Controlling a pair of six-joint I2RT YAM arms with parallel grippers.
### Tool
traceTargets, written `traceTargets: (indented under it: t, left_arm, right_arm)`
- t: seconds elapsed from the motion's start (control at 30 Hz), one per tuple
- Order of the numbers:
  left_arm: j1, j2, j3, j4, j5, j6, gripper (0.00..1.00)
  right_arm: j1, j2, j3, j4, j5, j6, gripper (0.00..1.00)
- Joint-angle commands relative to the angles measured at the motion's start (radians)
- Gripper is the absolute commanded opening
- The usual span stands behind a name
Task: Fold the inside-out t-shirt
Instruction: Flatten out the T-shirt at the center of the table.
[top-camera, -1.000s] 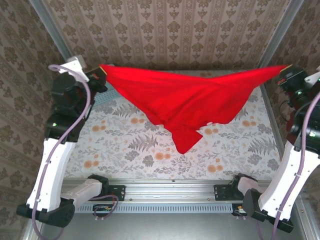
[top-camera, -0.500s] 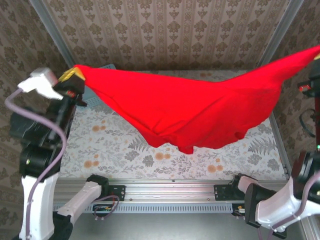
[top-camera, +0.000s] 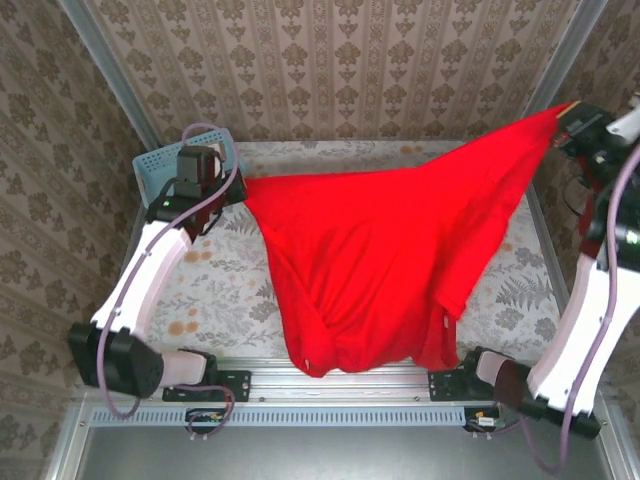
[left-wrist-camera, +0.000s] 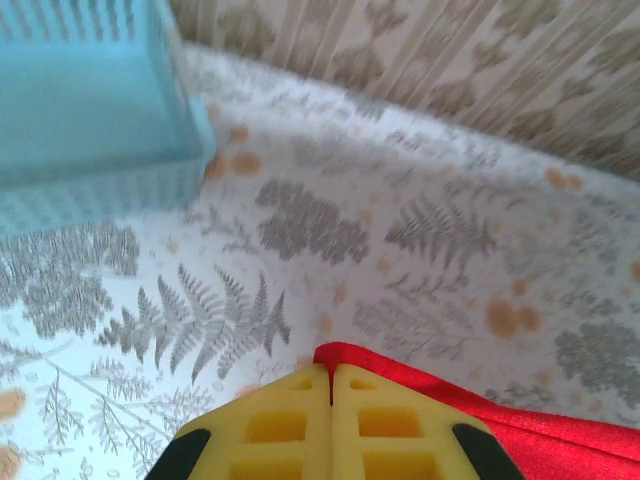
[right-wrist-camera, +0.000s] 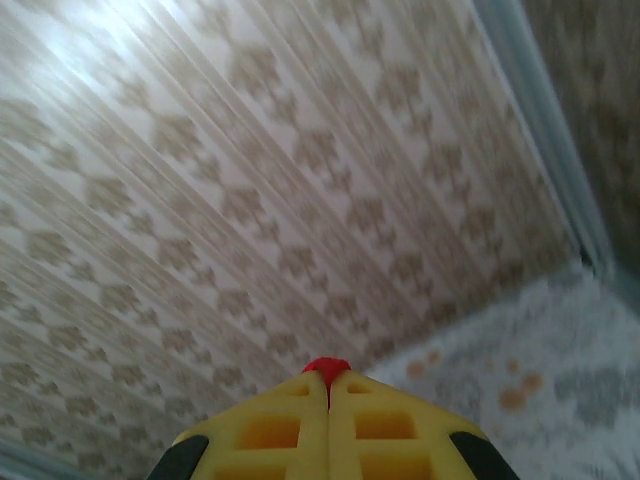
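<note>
Across mid-frame, the limp, light bright red cloth t-shirt (top-camera: 380, 260) sags between left gripper (left-wrist-camera: 331, 372) and right gripper (right-wrist-camera: 328, 375), both clamped on edges, probably the best holds.

The t-shirt (top-camera: 370, 250) is soft matt cloth, the fingers (left-wrist-camera: 280, 425) matt plastic, the basket (left-wrist-camera: 90, 120) latticed plastic.

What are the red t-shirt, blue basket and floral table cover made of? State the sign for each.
T-shirt: soft matte cloth, likely cotton knit; it sags and creases.
Basket: pale blue plastic, apparently; moulded lattice walls.
Table cover: floral printed sheet, cloth or vinyl unclear; lies flat.
</note>
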Motion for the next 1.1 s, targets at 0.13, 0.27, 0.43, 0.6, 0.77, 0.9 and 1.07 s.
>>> traceTargets:
  t: [0.13, 0.27, 0.43, 0.6, 0.77, 0.9, 1.07]
  left_arm:
    - [0.050, 0.193, 0.461, -0.009, 0.076, -0.025, 0.00]
    - [0.062, 0.332, 0.745, -0.060, 0.107, -0.002, 0.00]
    - [0.086, 0.366, 0.952, -0.060, 0.128, 0.032, 0.00]
    - [0.087, 0.176, 0.755, 0.102, 0.106, 0.123, 0.00]
    - [0.086, -0.028, 0.302, 0.248, 0.154, 0.123, 0.00]
    - [0.059, -0.183, -0.135, 0.376, 0.214, 0.030, 0.00]
    - [-0.044, -0.306, -0.526, 0.363, 0.193, -0.022, 0.00]
  right_arm:
    - [0.180, 0.254, 0.231, 0.059, 0.140, -0.021, 0.00]
    - [0.170, 0.414, 0.564, -0.048, 0.186, -0.026, 0.00]
    - [0.128, 0.476, 0.845, -0.058, 0.163, -0.014, 0.00]
    - [0.108, 0.360, 0.680, 0.008, 0.064, -0.031, 0.00]
    - [0.137, 0.125, 0.140, 0.092, -0.017, -0.026, 0.00]
    - [0.147, -0.076, -0.331, 0.111, -0.032, 0.010, 0.00]
    - [0.136, -0.272, -0.828, 0.039, 0.013, 0.069, 0.00]
